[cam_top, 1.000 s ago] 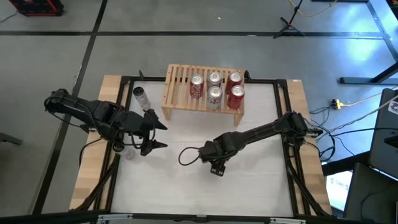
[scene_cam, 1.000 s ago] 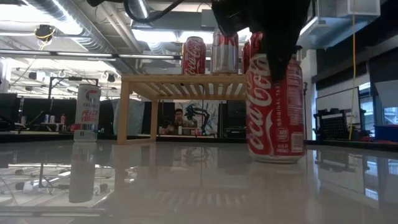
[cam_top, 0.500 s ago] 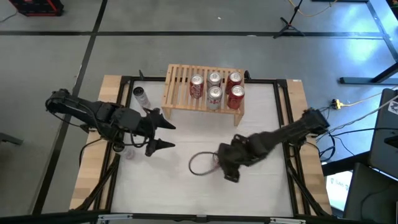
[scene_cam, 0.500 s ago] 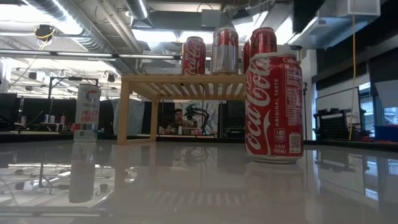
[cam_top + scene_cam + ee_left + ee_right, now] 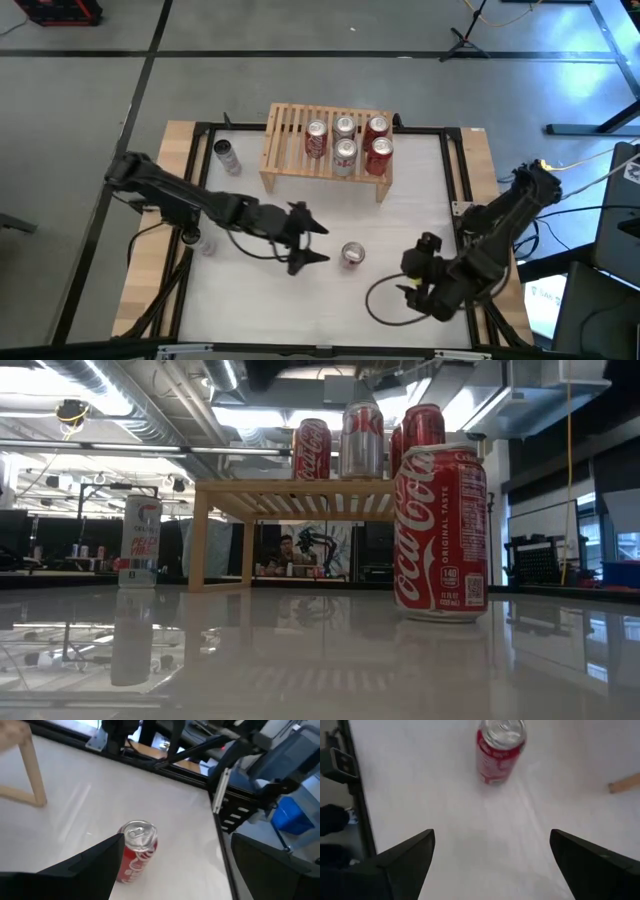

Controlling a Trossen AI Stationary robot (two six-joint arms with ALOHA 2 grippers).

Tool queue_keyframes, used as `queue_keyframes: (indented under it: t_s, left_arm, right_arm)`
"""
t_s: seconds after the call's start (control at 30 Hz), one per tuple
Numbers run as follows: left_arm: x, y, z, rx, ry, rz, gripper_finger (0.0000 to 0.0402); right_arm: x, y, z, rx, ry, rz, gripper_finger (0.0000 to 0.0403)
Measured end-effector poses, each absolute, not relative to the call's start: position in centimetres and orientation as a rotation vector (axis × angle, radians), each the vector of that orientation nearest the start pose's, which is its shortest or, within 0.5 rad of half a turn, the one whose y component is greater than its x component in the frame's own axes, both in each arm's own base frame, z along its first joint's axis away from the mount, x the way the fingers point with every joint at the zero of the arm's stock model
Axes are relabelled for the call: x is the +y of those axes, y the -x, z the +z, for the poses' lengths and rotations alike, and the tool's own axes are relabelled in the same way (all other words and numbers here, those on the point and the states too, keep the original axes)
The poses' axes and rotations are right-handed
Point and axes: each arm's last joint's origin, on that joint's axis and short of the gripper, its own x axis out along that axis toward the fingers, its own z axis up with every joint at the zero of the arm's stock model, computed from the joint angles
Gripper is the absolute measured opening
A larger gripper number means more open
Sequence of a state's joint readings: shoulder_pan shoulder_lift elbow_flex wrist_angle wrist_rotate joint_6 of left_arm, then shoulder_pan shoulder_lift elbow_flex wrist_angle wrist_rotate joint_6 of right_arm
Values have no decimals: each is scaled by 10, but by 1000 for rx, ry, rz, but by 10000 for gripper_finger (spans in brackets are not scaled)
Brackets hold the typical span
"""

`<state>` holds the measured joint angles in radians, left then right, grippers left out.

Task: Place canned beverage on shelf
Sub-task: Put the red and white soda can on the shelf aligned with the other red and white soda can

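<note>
Holding five upright cans point(image 5: 345, 140), the shelf point(image 5: 285, 145) sits upper centre. A sixth red can point(image 5: 352, 254) stands free mid-table on bare white surface, between the spread-fingered left gripper point(image 5: 312, 245) and the released right gripper point(image 5: 410, 280) near the table's lower-right edge.

The table point(image 5: 300, 660) is white and glossy; the shelf point(image 5: 290, 140) is pale slatted wood; the can point(image 5: 352, 254) is shiny metal.

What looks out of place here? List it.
Nothing is spilled, tipped or damaged. Three cans are off the shelf: a red can stands upright mid-table between the open left gripper and the open right gripper, a silver can stands left of the shelf, and a pale one stands at the table's left edge by the left arm.
</note>
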<state>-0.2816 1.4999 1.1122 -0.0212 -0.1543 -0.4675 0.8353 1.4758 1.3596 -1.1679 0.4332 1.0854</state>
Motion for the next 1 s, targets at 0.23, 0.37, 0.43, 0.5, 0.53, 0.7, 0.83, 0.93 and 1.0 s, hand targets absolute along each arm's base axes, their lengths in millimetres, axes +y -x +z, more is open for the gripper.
queue_keyframes:
  t_s: [0.23,0.37,0.43,0.5,0.53,0.7,0.83,0.93,1.0]
  left_arm:
    - [-89,-360,256,404,369,9,355]
    - [-83,-374,237,385,296,43,355]
    - [-81,-381,229,370,273,40,355]
    - [-79,-388,220,354,250,34,355]
    - [-79,-390,215,355,236,34,355]
    - [-76,-399,196,377,238,-5,355]
    - [-77,-404,185,380,248,-51,355]
    - [-79,-407,176,389,253,-81,355]
    - [-79,-409,172,387,253,-84,355]
  right_arm:
    - [201,-174,291,1021,-200,-272,382]
    - [203,-174,286,1019,-207,-266,382]
    - [204,-174,285,1020,-213,-259,382]
    - [204,-175,286,1019,-215,-256,382]
    - [204,-175,285,1020,-215,-256,382]
    - [204,-175,285,1031,-227,-249,382]
    - [205,-174,285,1037,-251,-254,382]
    - [205,-175,285,1037,-255,-256,382]
    - [205,-175,285,1036,-261,-259,382]
